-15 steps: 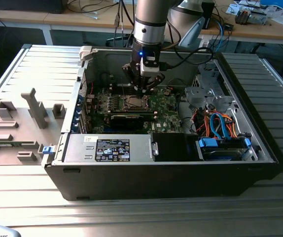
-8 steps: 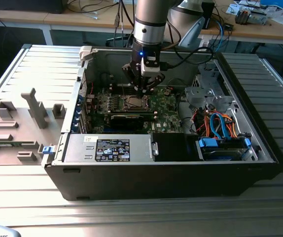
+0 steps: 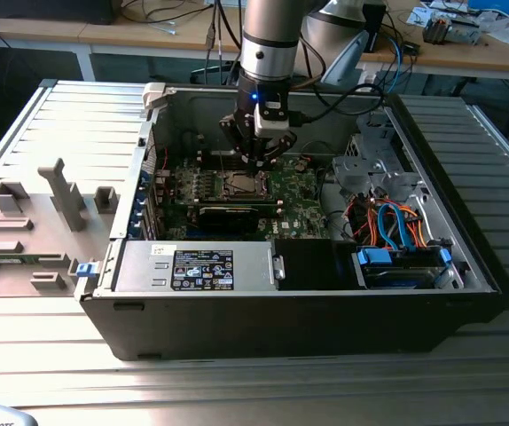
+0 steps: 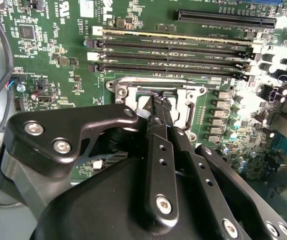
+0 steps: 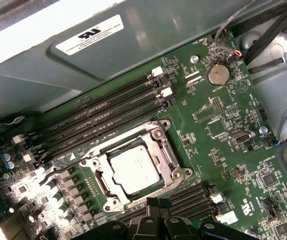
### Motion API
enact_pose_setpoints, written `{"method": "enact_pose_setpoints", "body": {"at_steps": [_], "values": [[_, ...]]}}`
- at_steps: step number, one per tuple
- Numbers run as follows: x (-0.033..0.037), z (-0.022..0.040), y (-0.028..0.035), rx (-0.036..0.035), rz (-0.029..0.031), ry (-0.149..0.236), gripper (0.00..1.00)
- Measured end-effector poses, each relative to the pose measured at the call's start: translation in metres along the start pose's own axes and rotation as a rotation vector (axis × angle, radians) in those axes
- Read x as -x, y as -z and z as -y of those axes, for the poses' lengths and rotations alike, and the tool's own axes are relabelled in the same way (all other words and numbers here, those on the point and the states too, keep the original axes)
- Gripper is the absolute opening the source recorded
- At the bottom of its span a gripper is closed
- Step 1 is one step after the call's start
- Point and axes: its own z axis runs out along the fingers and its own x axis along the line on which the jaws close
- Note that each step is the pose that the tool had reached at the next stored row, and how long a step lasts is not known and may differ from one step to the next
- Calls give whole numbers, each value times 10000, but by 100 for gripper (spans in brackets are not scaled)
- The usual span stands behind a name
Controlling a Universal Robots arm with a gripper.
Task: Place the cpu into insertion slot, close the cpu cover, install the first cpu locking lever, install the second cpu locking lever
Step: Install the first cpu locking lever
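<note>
The tool (image 4: 159, 102), its black fingers drawn narrow and all but together, was held with its tips at the edge of the insertion slot (image 5: 159, 133). Nothing was pinched. The cpu (image 5: 133, 170) was seen seated in the slot, and the cpu cover (image 5: 164, 152) appeared to be lowered around it. The locking levers could not be made out and were judged still outstanding. In the exterior view the work was placed at upper centre, inside the open computer case (image 3: 325, 319) on the worktop (image 3: 237, 390).

Pale silver-grey cpu (image 5: 132, 169) ringed by shiny silver metal, probably the cpu cover (image 5: 167, 151), on a dark green motherboard (image 5: 218, 145) speckled with small black and silver parts. Beside the cpu, long black memory slots (image 5: 103, 115) with white clips; above it, a matte black gripper (image 4: 157, 104).
</note>
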Motion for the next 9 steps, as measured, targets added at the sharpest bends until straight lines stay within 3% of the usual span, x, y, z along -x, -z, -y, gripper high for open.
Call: {"method": "enact_pose_setpoints", "body": {"at_steps": [9], "values": [[0, 0, 0, 2, 30, 219, 11]]}}
